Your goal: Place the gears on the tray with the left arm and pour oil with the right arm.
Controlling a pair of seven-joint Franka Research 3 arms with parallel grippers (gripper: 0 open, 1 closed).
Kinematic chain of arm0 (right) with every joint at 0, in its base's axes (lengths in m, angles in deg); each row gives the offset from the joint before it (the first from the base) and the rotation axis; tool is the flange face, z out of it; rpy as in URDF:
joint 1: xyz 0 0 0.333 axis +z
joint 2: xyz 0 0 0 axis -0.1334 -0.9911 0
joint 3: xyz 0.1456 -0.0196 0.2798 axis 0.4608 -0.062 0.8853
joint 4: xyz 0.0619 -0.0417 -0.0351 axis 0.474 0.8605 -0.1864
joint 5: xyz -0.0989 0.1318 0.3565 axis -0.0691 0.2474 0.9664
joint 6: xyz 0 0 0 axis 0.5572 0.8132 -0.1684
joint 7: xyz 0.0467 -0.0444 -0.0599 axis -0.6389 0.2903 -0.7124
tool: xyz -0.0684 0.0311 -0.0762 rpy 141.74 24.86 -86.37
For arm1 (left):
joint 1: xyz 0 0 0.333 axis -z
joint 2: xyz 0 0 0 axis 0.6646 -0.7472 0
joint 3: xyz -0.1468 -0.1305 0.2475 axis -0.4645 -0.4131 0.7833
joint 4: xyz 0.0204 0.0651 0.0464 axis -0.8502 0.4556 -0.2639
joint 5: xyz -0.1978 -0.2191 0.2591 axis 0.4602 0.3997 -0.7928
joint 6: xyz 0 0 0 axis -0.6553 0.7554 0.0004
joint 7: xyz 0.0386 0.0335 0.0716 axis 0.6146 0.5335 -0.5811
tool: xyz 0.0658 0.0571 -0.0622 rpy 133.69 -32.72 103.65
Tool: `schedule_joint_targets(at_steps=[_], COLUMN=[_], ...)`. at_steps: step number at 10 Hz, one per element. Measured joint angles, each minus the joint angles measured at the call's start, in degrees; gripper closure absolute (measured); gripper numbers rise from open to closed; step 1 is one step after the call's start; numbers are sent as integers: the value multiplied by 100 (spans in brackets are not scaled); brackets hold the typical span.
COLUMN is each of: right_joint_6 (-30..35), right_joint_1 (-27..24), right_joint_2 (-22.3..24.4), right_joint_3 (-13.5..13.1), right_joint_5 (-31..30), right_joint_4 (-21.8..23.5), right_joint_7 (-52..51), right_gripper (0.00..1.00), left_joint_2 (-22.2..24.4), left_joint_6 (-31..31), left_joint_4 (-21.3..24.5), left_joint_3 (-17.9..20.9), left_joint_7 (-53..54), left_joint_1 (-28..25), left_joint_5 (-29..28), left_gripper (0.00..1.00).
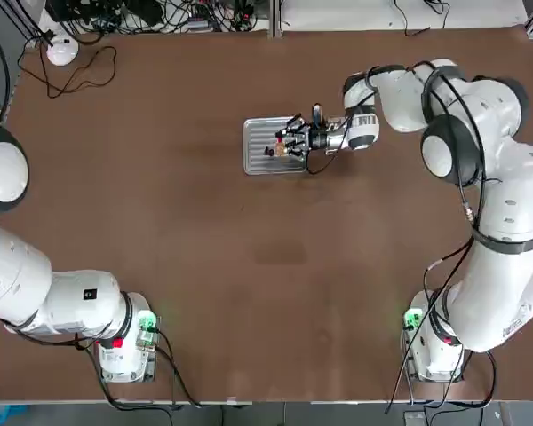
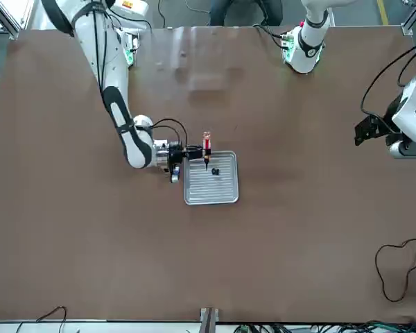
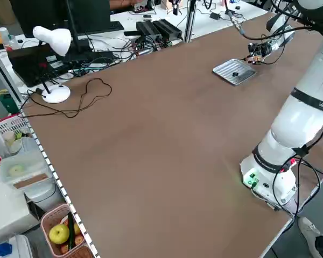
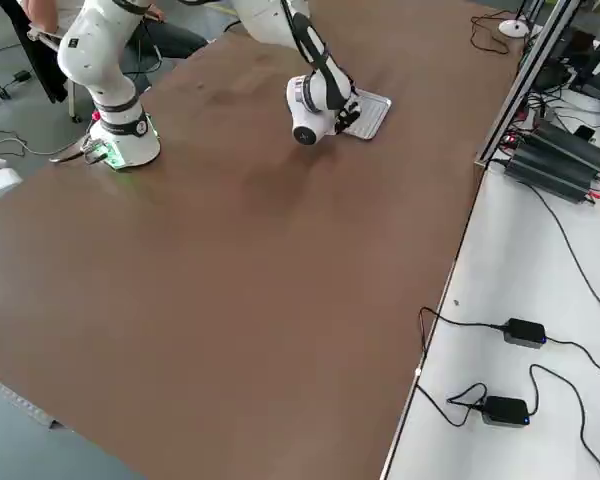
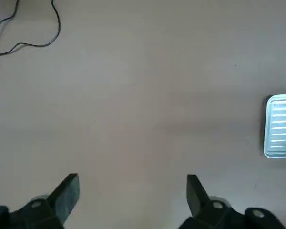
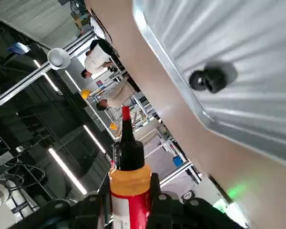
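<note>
From above, we see the right end effector [image 1: 295, 140] clenching the oil [image 1: 290, 142] over the tray [image 1: 259, 160] on the desk. Facing the robot, the gears [image 2: 215, 172] already lie there — pouring remains. The left end effector [image 5: 132, 187] hangs released, aside.

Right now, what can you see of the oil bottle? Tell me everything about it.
The oil bottle is small and slim, with a red label, an orange collar and a dark pointed tip. The right hand is shut on its body and holds it tipped over the tray, at the tray's edge on the right arm's side. The tip points down near a dark gear on the tray. No oil stream is visible.
</note>
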Motion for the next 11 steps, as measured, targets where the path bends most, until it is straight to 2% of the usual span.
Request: schedule_joint_targets(at_steps=[2, 5, 7, 11], right_joint_6=[166, 1059, 1396, 1549], right_joint_1=[-610, -1716, -2471, -3258], right_joint_2=[106, 187, 304, 467], right_joint_3=[-11, -36, -36, -33], right_joint_5=[-863, -2128, -3067, -3883], right_joint_4=[-32, -49, -104, -103], right_joint_7=[-417, -1041, -1326, -2728], right_gripper=[67, 67, 67, 67], left_joint_2=[0, 0, 0, 0], left_joint_6=[0, 0, 0, 0], left_joint_4=[-5, -19, -27, -38], left_joint_3=[0, 1, 1, 2], left_joint_7=[0, 0, 0, 3], left_joint_1=[2, -1, -1, -24], left_joint_5=[0, 0, 0, 0], left_gripper=[1, 1, 1, 1])
